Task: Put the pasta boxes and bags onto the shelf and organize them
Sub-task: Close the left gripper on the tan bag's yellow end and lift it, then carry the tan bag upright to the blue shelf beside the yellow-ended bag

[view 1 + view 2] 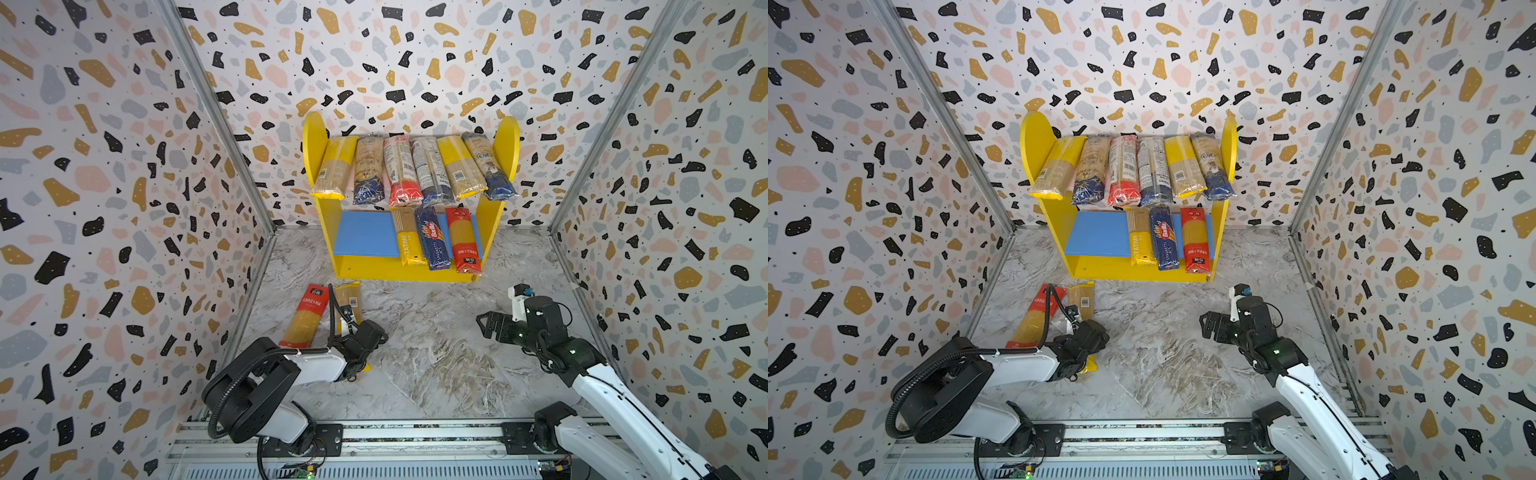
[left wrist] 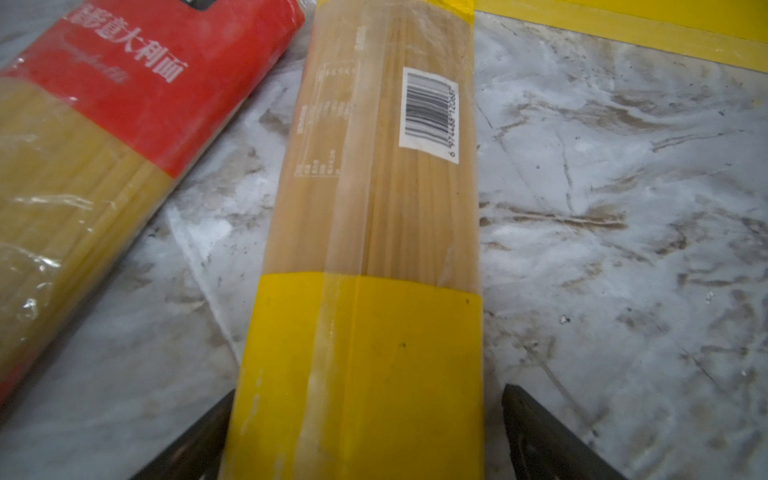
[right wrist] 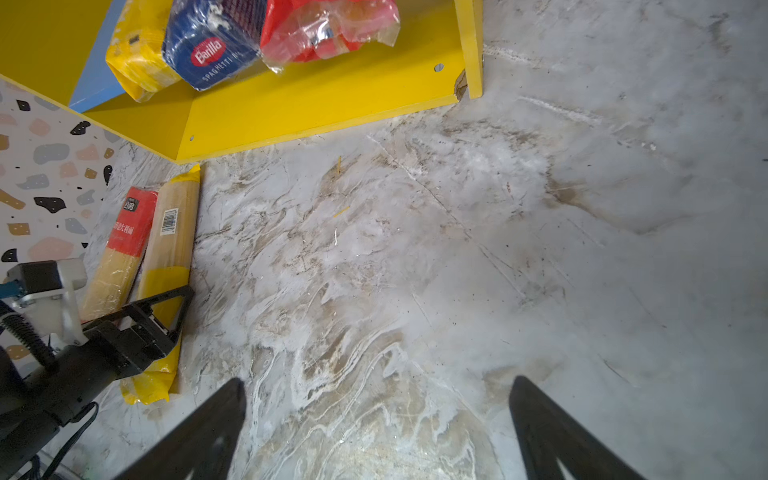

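White arms [image 1: 320,361], black joints and jaws, ribbed black cable [image 1: 274,353].

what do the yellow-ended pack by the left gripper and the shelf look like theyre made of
Yellow-ended pack: thin clear plastic film, slightly glossy, with printed yellow bands; noodles show through and a seam runs along it. Shelf: probably painted wood or fibreboard, smooth satin finish; a chip at its front corner bares a pale brown core.

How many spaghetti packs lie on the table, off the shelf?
2: a red-ended clear plastic pack near the left wall, a yellow-ended clear plastic pack beside it, under the left gripper.
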`<act>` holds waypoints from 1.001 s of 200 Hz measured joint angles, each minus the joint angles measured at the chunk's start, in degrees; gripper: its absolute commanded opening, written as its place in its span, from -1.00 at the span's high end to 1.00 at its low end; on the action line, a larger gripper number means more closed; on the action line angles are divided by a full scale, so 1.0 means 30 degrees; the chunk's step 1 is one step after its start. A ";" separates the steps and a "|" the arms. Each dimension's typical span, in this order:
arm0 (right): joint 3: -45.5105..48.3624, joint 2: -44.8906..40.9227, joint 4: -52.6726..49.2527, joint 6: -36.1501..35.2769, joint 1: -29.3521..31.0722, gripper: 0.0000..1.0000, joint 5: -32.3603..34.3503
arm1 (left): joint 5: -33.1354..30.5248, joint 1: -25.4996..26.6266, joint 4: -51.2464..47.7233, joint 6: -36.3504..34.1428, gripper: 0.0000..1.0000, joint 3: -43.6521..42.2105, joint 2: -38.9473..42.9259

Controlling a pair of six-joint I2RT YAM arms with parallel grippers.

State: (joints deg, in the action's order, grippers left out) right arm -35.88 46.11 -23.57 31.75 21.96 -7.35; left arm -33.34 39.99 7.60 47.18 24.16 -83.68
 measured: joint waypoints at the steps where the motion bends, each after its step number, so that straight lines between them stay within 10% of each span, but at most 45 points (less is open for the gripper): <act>1: 0.0000 0.0000 0.0000 0.0000 0.0000 -0.98 -0.0007 | 0.0007 0.0000 0.0015 -0.0022 -0.80 -0.0015 0.0007; 52: 0.0007 0.0000 0.0175 0.0015 0.0000 -0.98 -0.0379 | -0.0342 0.0007 0.0561 -0.0248 -0.34 -0.0452 -0.0058; 100: 0.0255 -0.0291 0.0539 0.0029 0.0000 -0.98 -0.0474 | 0.0211 0.0080 0.1297 0.0022 0.65 -0.0248 0.0226; 200: 0.0408 -0.0321 0.0568 0.0029 -0.0117 -0.98 -0.0561 | 0.2652 0.0299 -0.2827 0.0066 1.00 0.0022 0.3752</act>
State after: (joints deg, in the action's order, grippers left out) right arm -34.65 45.15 -21.87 31.83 21.61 -9.04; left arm -25.39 40.88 -0.89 47.37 24.23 -72.42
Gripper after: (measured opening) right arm 0.990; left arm 0.237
